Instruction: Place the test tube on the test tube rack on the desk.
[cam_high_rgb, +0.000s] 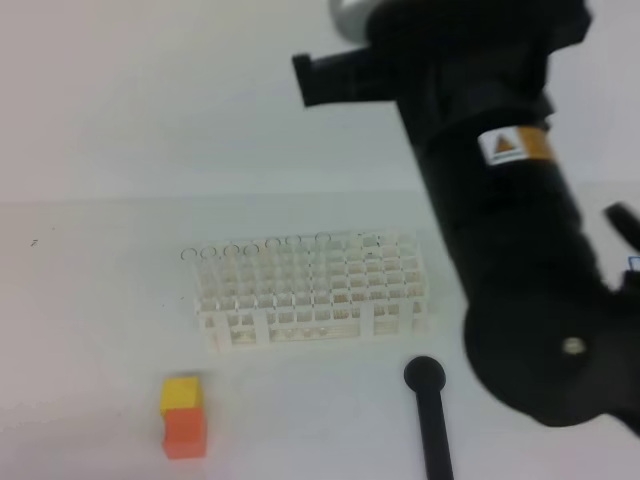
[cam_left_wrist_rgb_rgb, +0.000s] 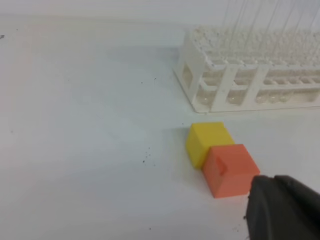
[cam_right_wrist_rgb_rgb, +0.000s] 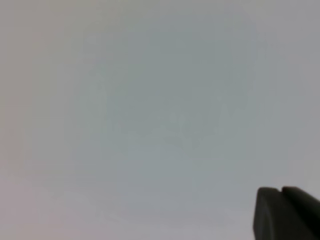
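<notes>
Plain white flat table (cam_high_rgb: 90, 380) carries everything in view

White plastic lattice test tube rack (cam_high_rgb: 315, 295) stands near the middle of the table in the high view, long side toward the camera, tiered rows of small square holes. A row of thin clear glass test tubes (cam_high_rgb: 290, 243) stands upright along its far side; only the round open rims show from above. In the left wrist view the same tubes appear as faint vertical lines rising out of the rack's top at the upper right. Which one is the task's tube cannot be told; no tube is seen lying on the table or in either set of jaws

Small yellow cube (cam_high_rgb: 181, 392) and small orange cube (cam_high_rgb: 185, 430) sit touching each other on the table, in front of and to the left of the rack, apart from it

Black stick with a round head (cam_high_rgb: 428, 410) lies on the table in front of the rack's right end, head toward the rack, shaft running off the lower edge

Right arm (cam_high_rgb: 500, 200), black, with an orange-and-white label, fills the upper right of the high view, raised above the table. Right wrist view shows only blank pale surface and a dark finger (cam_right_wrist_rgb_rgb: 285, 212) in the lower right corner; whether those jaws are spread or pressed together cannot be told

Left gripper (cam_left_wrist_rgb_rgb: 282, 210): one dark edge visible at the lower right of its wrist view, just beside the orange cube; jaws pressed together, nothing in them
</notes>
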